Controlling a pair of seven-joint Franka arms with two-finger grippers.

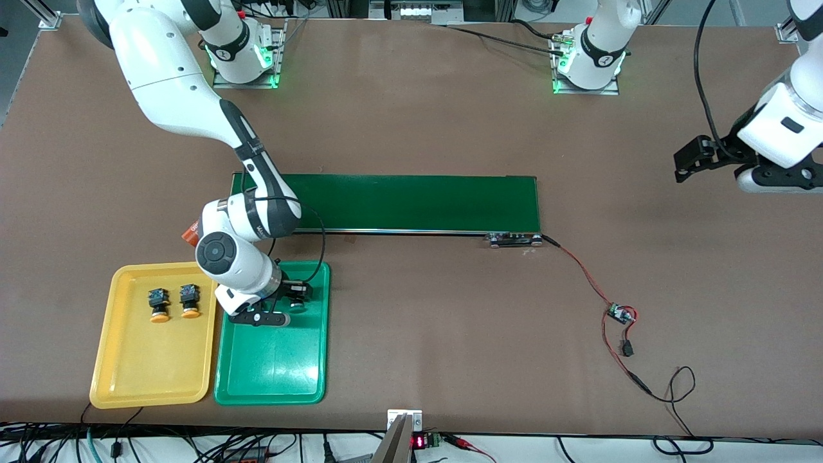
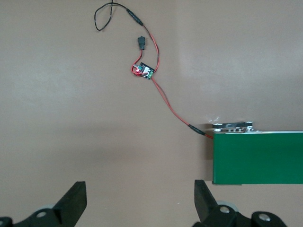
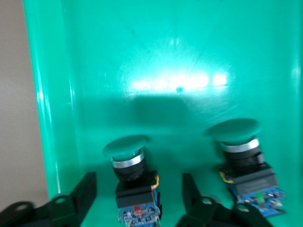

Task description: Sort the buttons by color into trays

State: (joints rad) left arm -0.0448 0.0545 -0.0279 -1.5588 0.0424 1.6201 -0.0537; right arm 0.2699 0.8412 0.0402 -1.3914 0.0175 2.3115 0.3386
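Right gripper (image 3: 139,191) low inside the green tray (image 3: 156,56), jaws spread w/ one green-capped button (image 3: 130,165) between them — not pinched. Second green button (image 3: 244,161) sits just beside it. Strip of brown worktop (image 3: 12,94) past the tray's rim.

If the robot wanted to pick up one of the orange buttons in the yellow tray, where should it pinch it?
Probably the dark body, not the round orange cap, which could slip. Each orange button lies on its side on the yellow tray, apart from the other, so coming straight down with a finger on each side of the body looks best.
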